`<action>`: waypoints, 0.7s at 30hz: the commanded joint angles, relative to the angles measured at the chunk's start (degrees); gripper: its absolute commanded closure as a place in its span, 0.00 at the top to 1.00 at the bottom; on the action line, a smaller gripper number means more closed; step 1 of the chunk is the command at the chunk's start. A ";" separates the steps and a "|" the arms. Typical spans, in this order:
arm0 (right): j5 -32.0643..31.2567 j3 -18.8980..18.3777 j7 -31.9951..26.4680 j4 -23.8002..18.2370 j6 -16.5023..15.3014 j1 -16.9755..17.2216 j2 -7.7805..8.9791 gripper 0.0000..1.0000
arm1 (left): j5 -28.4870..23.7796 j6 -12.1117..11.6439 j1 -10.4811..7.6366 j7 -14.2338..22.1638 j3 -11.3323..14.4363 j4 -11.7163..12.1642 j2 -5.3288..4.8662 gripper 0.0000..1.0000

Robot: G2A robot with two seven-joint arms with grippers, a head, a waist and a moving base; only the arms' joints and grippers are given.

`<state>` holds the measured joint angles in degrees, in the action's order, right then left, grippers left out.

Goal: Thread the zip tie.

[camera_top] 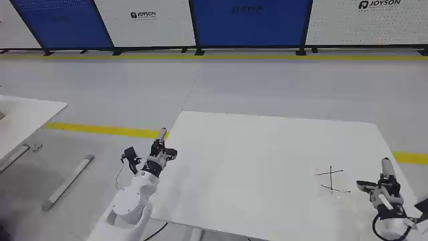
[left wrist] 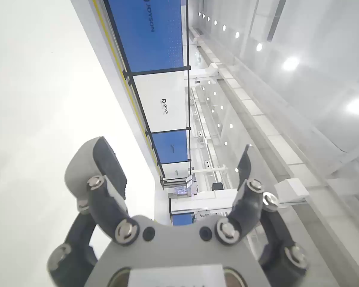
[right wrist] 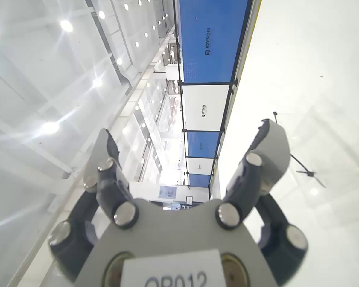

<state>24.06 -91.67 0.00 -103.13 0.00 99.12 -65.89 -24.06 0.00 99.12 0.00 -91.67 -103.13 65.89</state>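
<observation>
Thin black zip ties (camera_top: 332, 179) lie crossed on the white table (camera_top: 267, 167), near its right front part. My right gripper (camera_top: 385, 167) hovers just right of them, just inside the table's right edge, turned on its side. In the right wrist view the right gripper (right wrist: 188, 138) is open and holds nothing, and the zip ties (right wrist: 305, 172) lie on the table beyond one finger. My left gripper (camera_top: 161, 136) is at the table's left edge, far from the ties. The left gripper (left wrist: 176, 159) in its own wrist view is open with nothing between its fingers.
A second white table (camera_top: 23, 117) stands at the far left. A yellow floor line (camera_top: 100, 130) runs behind the work table. Blue and white partition panels (camera_top: 247, 10) close off the back of the room.
</observation>
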 commanded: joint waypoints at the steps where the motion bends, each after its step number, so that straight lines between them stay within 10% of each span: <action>1: 0.00 0.00 0.00 0.00 0.00 0.00 0.00 0.78 | 0.00 0.00 0.00 0.00 0.00 0.00 0.00 0.78; 2: 0.00 0.00 0.00 0.00 0.00 0.00 0.00 0.78 | 0.00 0.00 0.00 0.00 0.00 0.00 0.00 0.78; 3: 0.00 0.00 0.00 0.00 0.00 0.00 0.00 1.00 | 0.00 0.00 0.00 0.00 0.00 0.00 0.00 1.00; 4: 0.00 0.00 0.00 0.00 0.00 0.00 0.00 0.78 | 0.00 0.00 0.00 0.00 0.00 0.00 0.00 1.00; 5: 0.00 0.00 0.00 0.00 0.00 0.00 0.00 0.78 | 0.00 0.00 0.00 0.00 0.00 0.00 0.00 1.00; 6: 0.00 0.00 0.00 0.00 0.00 0.00 0.00 0.78 | 0.00 0.00 0.00 0.00 0.00 0.00 0.00 0.78; 7: 0.00 0.00 0.00 0.00 0.00 0.00 0.00 1.00 | 0.00 0.00 0.00 0.00 0.00 0.00 0.00 1.00; 8: 0.00 0.00 0.00 0.00 0.00 0.00 0.00 0.78 | 0.00 0.00 0.00 0.00 0.00 0.00 0.00 0.78; 9: 0.00 0.00 0.00 0.00 0.00 0.00 0.00 1.00 | 0.00 0.00 0.00 0.00 0.00 0.00 0.00 1.00; 11: -0.42 -0.36 -0.53 0.02 -0.40 -0.05 0.05 1.00 | 0.00 0.00 0.00 0.00 0.00 0.00 0.00 1.00; 21: -5.85 -8.41 -27.44 0.56 -5.21 1.98 2.00 1.00 | 0.00 0.00 0.00 0.00 0.00 0.00 0.00 1.00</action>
<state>19.53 -99.12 -21.81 -102.72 -5.09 101.14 -64.25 -24.06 0.00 99.12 0.00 -91.67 -103.13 65.89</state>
